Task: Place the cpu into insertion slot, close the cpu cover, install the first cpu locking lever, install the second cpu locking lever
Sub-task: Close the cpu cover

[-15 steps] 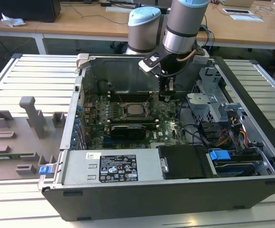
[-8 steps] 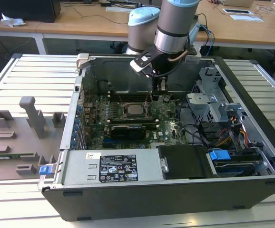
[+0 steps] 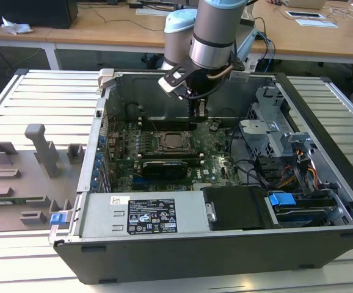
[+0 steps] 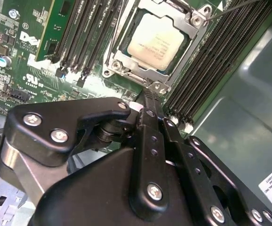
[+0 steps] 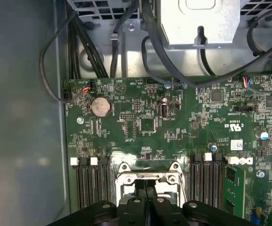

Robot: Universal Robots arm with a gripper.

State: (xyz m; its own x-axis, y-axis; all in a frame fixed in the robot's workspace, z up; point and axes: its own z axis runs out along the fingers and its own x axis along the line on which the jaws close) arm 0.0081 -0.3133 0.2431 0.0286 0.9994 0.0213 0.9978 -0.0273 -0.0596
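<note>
The cpu, a flat square chip with a dull silver top, lies in the insertion slot on the green board; in the exterior view it is the cpu in the middle of the open case. The cpu cover, a silver frame, lies flat around the chip. My gripper is shut, with nothing seen between its fingers, and its tip is right at the socket's edge. In the first wrist view the gripper points down at the socket frame. The exterior view has the gripper just behind the socket.
Long black memory slots flank the socket on both sides. A black block lies in front of the socket, a power supply at the case's front. Cables and a drive cage fill the exterior view's right. A grey fixture stands outside, left.
</note>
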